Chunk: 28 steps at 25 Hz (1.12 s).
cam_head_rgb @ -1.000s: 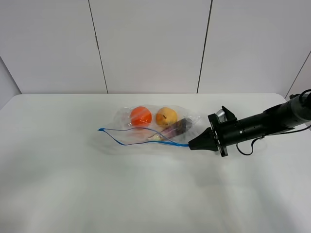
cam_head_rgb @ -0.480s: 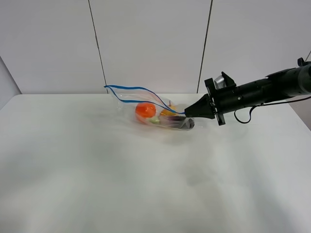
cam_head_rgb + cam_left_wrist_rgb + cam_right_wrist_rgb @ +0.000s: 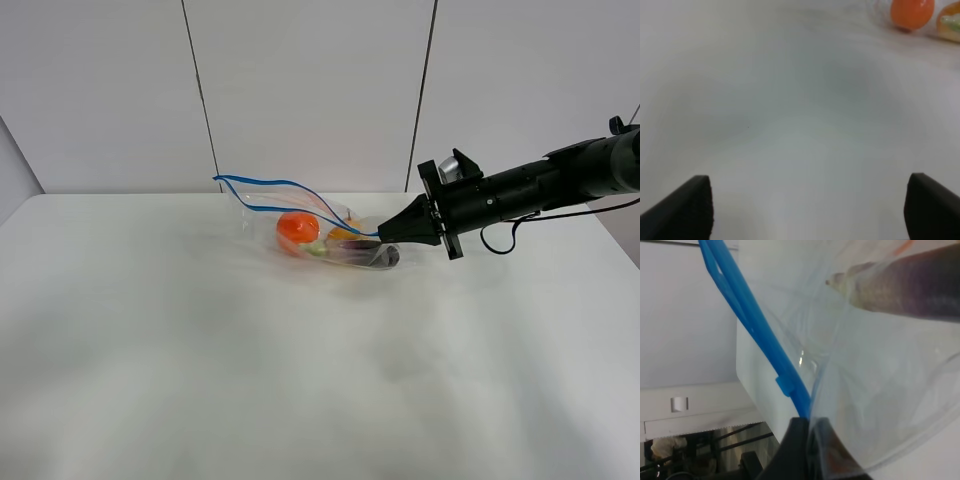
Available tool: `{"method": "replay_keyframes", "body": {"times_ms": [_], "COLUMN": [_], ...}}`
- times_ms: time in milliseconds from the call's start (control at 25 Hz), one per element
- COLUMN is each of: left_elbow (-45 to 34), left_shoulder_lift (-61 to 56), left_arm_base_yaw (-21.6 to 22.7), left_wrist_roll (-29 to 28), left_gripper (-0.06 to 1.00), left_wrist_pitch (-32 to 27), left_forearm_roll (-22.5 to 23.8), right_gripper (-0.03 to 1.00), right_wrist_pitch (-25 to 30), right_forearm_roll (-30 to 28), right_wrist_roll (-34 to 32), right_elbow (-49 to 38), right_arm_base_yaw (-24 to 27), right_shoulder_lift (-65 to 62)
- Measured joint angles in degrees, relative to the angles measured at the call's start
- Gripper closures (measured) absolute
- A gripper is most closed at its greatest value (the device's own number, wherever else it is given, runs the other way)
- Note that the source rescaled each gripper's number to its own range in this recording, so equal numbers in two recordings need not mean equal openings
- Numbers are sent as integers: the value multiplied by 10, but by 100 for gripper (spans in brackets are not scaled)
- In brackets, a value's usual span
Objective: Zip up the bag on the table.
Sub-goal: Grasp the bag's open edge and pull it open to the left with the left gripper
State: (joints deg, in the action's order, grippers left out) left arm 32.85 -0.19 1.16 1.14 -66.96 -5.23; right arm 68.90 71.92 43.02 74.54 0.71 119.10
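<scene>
Plain white all over the table, no pattern. Clear, shiny plastic for the bag, edged by a thin bright blue zipper strip. Inside, vivid orange on the round fruit, warm yellow on the second fruit, dark purple fading to a pale tip on the long vegetable. Matte black on the right pincer, black again on the left pincer. Off-white wall panels, thin dark seams.
</scene>
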Motion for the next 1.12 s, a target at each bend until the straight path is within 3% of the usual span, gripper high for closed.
{"method": "replay_keyframes", "body": {"times_ms": [200, 360, 600, 760, 1120], "left_elbow": [61, 156, 263, 325, 388], "left_shoulder_lift": [60, 202, 434, 579, 802], "left_arm_base_yaw": [0, 0, 0, 0, -7], "left_wrist_roll": [5, 49, 191, 268, 497], "left_gripper": [-6, -6, -6, -6, -6], "left_wrist_pitch": [62, 113, 198, 240, 238], "left_forearm_roll": [61, 30, -92, -201, -507], "right_gripper": [97, 97, 97, 97, 97], "right_wrist_pitch": [0, 0, 0, 0, 0], "right_forearm_roll": [0, -2, -5, -5, -8], "right_wrist_roll": [0, 0, 0, 0, 0], "right_elbow": [0, 0, 0, 0, 0], "right_arm_base_yaw": [0, 0, 0, 0, 0], "right_shoulder_lift": [0, 0, 0, 0, 0]}}
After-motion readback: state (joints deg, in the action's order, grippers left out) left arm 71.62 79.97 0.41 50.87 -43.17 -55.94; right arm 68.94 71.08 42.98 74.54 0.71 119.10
